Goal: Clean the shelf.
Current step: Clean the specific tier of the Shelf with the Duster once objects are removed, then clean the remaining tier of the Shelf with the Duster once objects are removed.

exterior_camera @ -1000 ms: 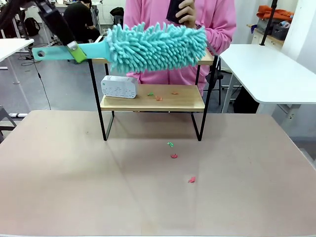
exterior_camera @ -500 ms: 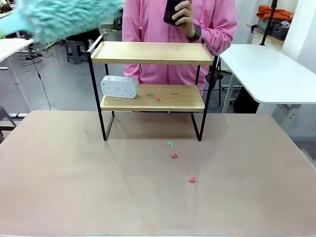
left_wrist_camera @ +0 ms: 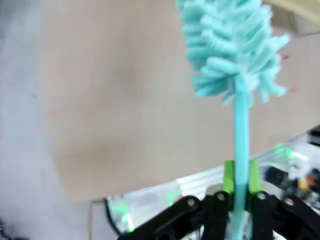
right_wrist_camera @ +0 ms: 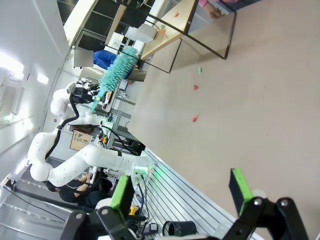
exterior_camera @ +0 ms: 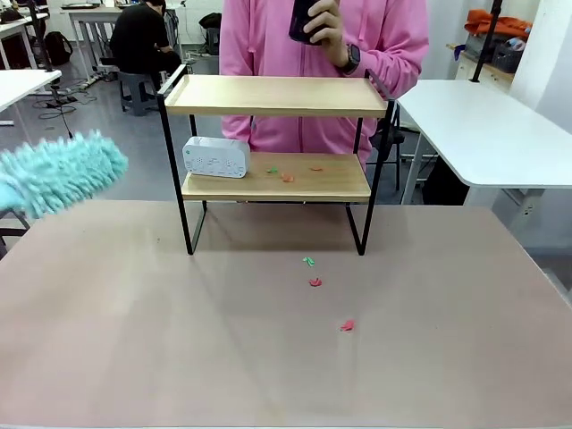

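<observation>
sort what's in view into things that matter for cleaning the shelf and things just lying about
For the job:
- shelf
- teal duster, clamped in the left gripper
- coloured scraps on the lower board
- loose scraps on the table

Lying about:
- white device on the lower board
- dark object in the person's hand
- open right gripper

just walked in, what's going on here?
The left gripper is shut on the handle of a teal duster, whose head hangs near the left edge of the table, clear of the shelf. The top board is bare; the lower one carries a white box and coloured scraps, with more scraps on the table. The right gripper is open, holding nothing. A person stands behind.
</observation>
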### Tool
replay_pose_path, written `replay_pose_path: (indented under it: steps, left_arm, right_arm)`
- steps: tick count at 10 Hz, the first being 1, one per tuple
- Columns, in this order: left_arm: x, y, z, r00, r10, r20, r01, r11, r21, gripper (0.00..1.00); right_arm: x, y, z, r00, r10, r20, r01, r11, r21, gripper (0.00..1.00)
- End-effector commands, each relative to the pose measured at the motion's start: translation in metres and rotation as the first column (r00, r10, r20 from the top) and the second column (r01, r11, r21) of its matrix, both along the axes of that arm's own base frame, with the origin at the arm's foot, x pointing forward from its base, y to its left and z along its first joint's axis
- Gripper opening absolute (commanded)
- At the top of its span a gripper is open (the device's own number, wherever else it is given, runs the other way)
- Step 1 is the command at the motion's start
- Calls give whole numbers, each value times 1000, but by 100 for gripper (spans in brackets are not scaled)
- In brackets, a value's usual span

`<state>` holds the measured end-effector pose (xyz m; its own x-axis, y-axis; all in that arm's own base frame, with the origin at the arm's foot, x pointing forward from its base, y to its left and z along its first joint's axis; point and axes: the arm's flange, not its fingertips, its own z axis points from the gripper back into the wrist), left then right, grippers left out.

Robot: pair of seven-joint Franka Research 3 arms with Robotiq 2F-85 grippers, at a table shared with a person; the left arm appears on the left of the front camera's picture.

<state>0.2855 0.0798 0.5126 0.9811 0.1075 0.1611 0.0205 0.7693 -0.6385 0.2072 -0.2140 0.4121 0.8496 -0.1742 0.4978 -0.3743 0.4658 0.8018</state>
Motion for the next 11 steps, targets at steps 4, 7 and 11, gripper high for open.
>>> replay_pose_path:
  steps: [4, 7, 11]
  left_arm:
    - [-10, 10, 31, 996, -26, 87, 23, 999, 35, 12]
    - [-10, 10, 31, 996, -26, 87, 23, 999, 35, 12]
    - [-10, 10, 31, 996, -26, 87, 23, 999, 35, 12]
  right_arm:
    - [2, 0, 3, 999, 0, 35, -1, 1000, 9, 100]
    - [2, 0, 3, 999, 0, 35, -1, 1000, 9, 100]
    - [2, 0, 3, 999, 0, 35, -1, 1000, 9, 100]
